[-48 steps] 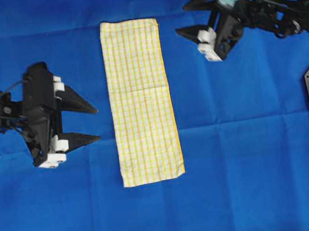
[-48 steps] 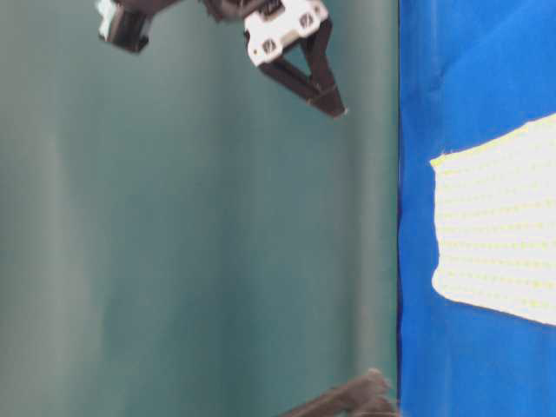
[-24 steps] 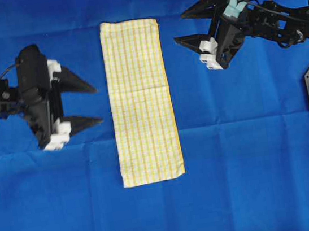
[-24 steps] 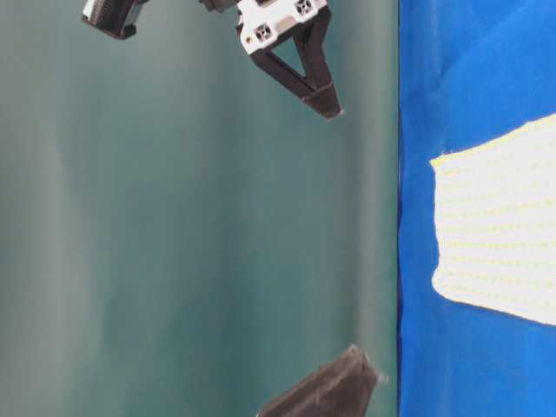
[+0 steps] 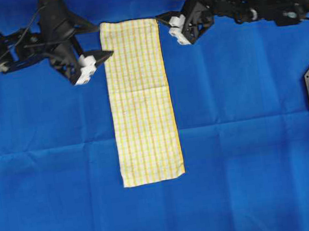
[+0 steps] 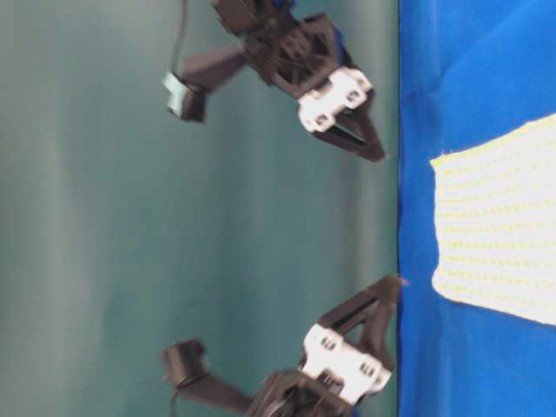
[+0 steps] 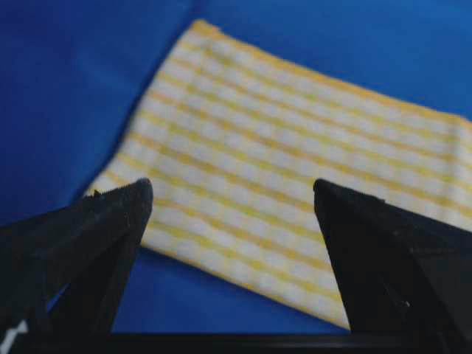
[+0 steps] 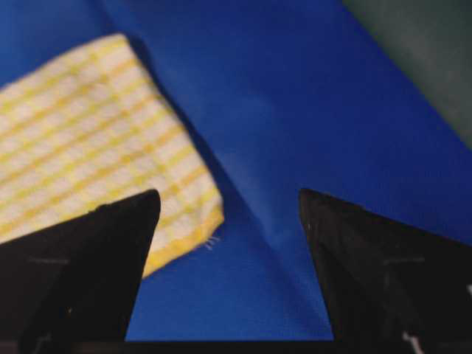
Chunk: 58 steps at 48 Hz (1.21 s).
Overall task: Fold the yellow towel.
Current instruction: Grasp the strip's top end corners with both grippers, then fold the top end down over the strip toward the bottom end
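The left gripper (image 5: 98, 42) stands with its jaws wide apart at the far left corner of the yellow towel (image 5: 141, 100), holding nothing. The right gripper (image 5: 165, 24) is spread wide as well and empty, just beside the far right corner. The towel lies flat as a long strip on the blue cloth (image 5: 248, 137), its short far edge between the two tools. To do this step well, I think each gripper should go down with one finger sliding under the hem, taking only the towel and not the blue cloth below. Both corners should be pinched at the same level, so the edge stays straight.
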Motion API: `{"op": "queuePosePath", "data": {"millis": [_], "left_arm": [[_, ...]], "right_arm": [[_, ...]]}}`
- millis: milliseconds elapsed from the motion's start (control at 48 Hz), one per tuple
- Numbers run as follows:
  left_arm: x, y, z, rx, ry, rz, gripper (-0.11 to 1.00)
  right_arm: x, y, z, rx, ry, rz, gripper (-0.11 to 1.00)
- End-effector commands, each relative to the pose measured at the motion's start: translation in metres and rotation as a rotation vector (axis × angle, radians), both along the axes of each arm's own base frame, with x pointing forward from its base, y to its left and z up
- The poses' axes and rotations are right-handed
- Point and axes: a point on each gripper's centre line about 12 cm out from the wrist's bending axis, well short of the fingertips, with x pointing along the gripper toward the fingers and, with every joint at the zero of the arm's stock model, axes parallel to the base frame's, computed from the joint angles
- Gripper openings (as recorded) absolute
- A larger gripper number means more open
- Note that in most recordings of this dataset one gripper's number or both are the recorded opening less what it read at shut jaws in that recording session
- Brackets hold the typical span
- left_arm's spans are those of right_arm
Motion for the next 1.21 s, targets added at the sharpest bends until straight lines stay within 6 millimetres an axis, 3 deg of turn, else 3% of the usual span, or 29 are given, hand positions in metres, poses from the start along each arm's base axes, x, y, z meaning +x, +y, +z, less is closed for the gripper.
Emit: {"op": "queuePosePath", "data": {"millis": [0,208,396,500,583,687,833,896,1187], "left_arm": [[0.01,0.014,0.0,0.014,-0.023,0.022,0.85],[0.014,0.037,-0.027,0.006,0.003,0.075,0.85],[0.01,0.058,-0.046,-0.001,0.001,0.135,0.82],[0.011,0.064,-0.055,-0.008,0.011,0.149,0.72],[0.014,0.066,-0.062,-0.013,0.023,0.149,0.58],[0.02,0.067,-0.067,-0.015,0.027,0.144,0.37],[0.026,0.067,-0.073,-0.011,0.034,0.134,0.1],[0.028,0.067,-0.073,-0.01,0.034,0.13,0.06],[0.023,0.063,-0.075,-0.026,0.049,0.133,0.06]], "right_arm": [[0.01,-0.01,-0.001,-0.001,-0.009,-0.014,0.77],[0.022,-0.018,-0.028,0.045,0.024,-0.043,0.77],[0.026,-0.019,-0.036,0.07,0.027,-0.062,0.77],[0.026,-0.019,-0.04,0.087,0.031,-0.075,0.76],[0.026,-0.018,-0.044,0.1,0.04,-0.077,0.73],[0.026,-0.015,-0.051,0.114,0.055,-0.076,0.58],[0.026,-0.012,-0.054,0.119,0.062,-0.073,0.16],[0.026,-0.012,-0.054,0.118,0.059,-0.076,0.04],[0.025,-0.015,-0.052,0.11,0.049,-0.084,0.04]]}}
